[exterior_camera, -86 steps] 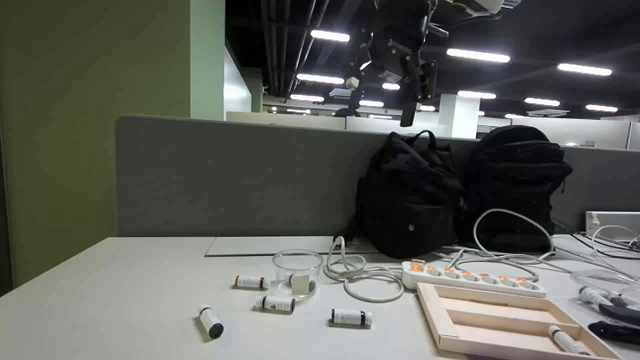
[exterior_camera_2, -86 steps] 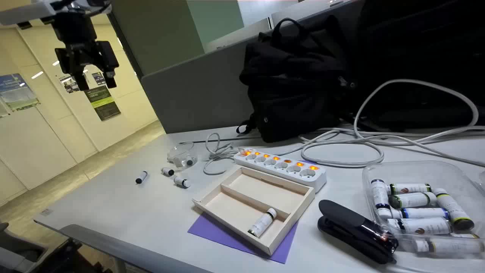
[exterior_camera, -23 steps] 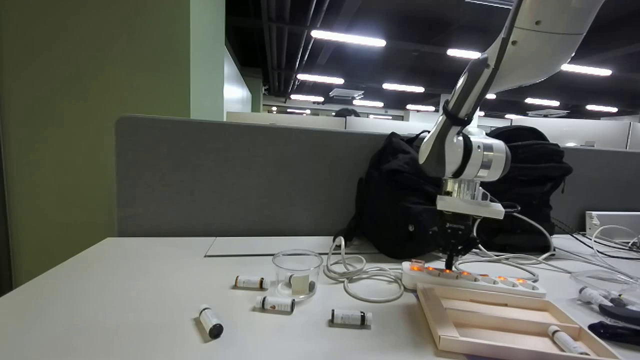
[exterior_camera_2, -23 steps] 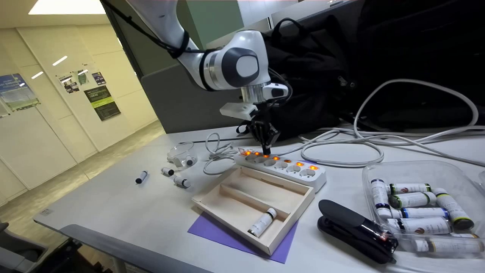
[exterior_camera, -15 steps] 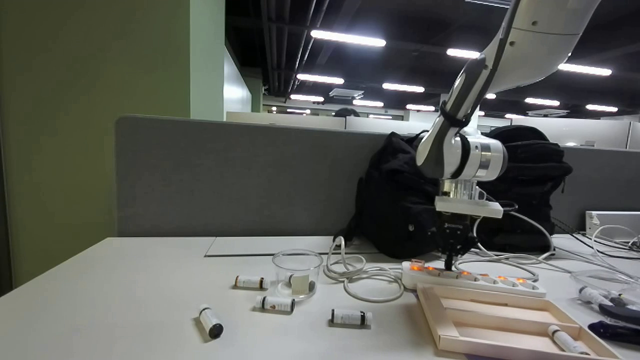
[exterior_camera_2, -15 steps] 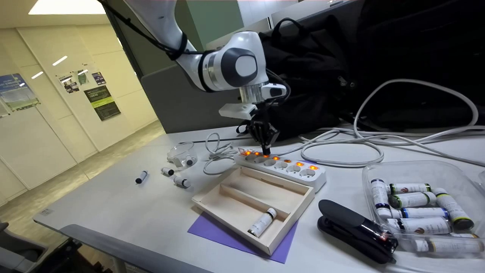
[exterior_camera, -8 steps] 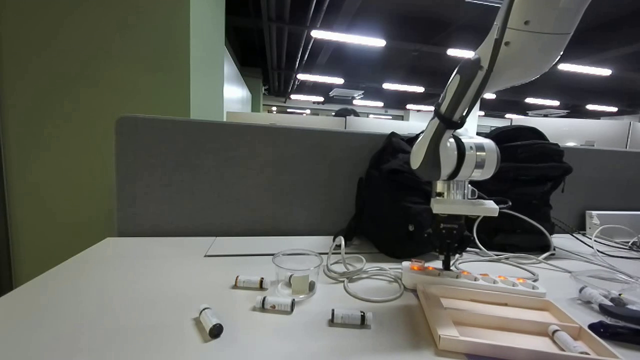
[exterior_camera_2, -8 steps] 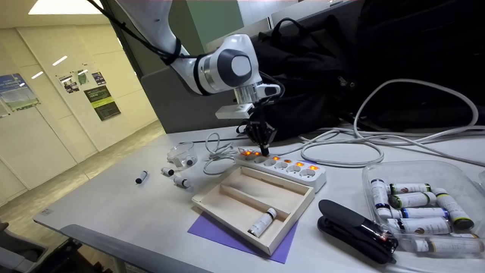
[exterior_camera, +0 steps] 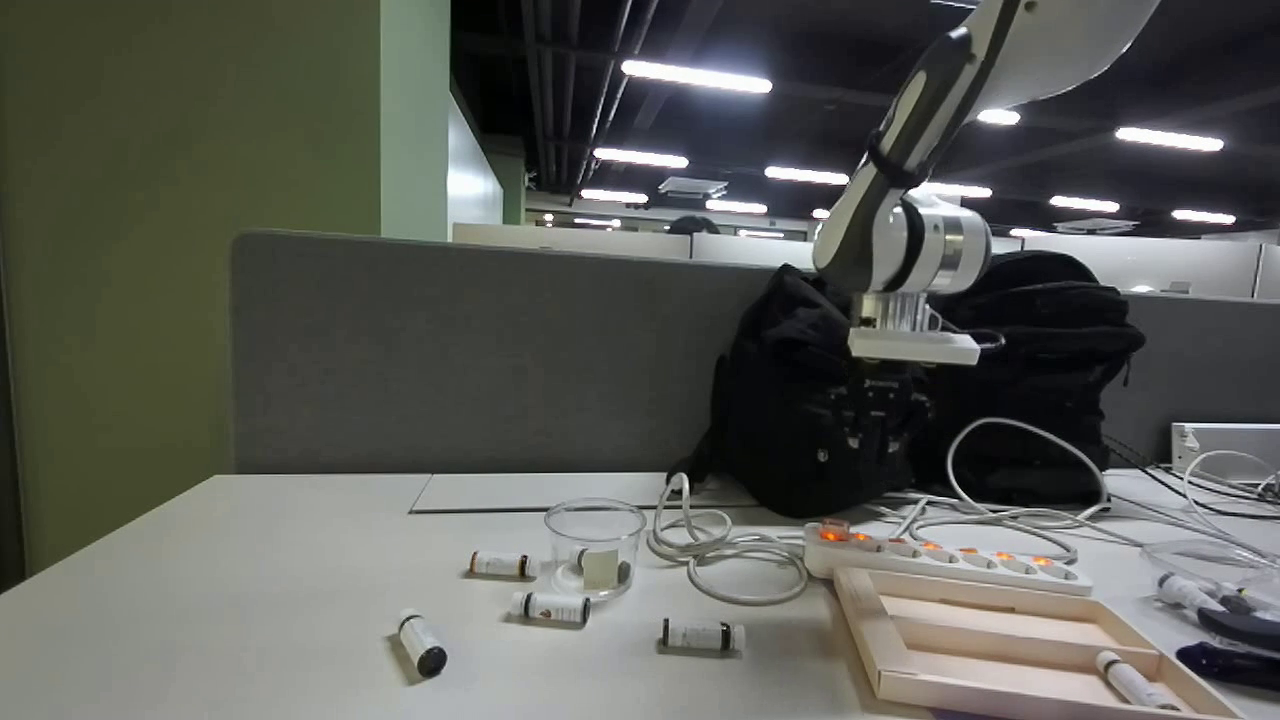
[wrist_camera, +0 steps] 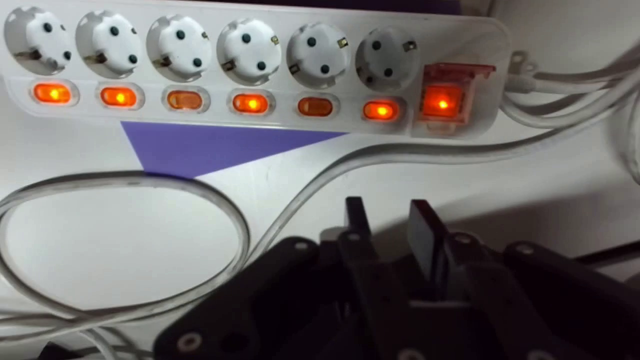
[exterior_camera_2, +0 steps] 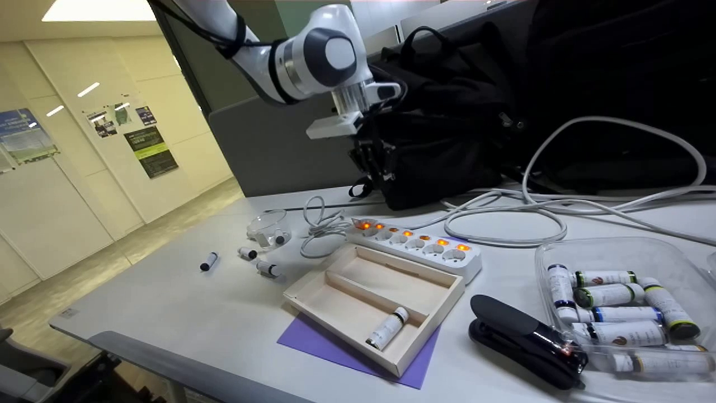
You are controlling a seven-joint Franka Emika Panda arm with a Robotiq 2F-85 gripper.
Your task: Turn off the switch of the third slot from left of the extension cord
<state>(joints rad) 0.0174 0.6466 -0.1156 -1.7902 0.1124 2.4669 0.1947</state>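
The extension cord point(wrist_camera: 460, 45) is a white strip of sockets with orange switches, lying behind the wooden tray in both exterior views. Its main red switch point(wrist_camera: 442, 101) glows at the cable end. Two small switches are dark: the one point(wrist_camera: 315, 106) second from the main switch and the one point(wrist_camera: 185, 100) fourth from it. The other small switches glow. Counted from the left with the main switch included, the third light point(exterior_camera_2: 394, 230) is unlit. My gripper point(wrist_camera: 387, 210) hangs above the strip, not touching it, its fingers apart and nothing between them.
A pale wooden tray point(exterior_camera_2: 313, 280) sits directly in front of the strip. Black backpacks point(exterior_camera: 820, 400) stand behind it, with looped white cables point(exterior_camera: 745, 560) around. A black stapler point(exterior_camera_2: 526, 338) and a transparent tub point(exterior_camera_2: 615, 252) of vials are at one side. Several vials point(exterior_camera: 550, 608) lie near a transparent cup point(exterior_camera: 597, 515).
The fingertips, down on the strip half a second ago, have risen well above it and parted. The light third from the left, lit one second ago, is now dark.
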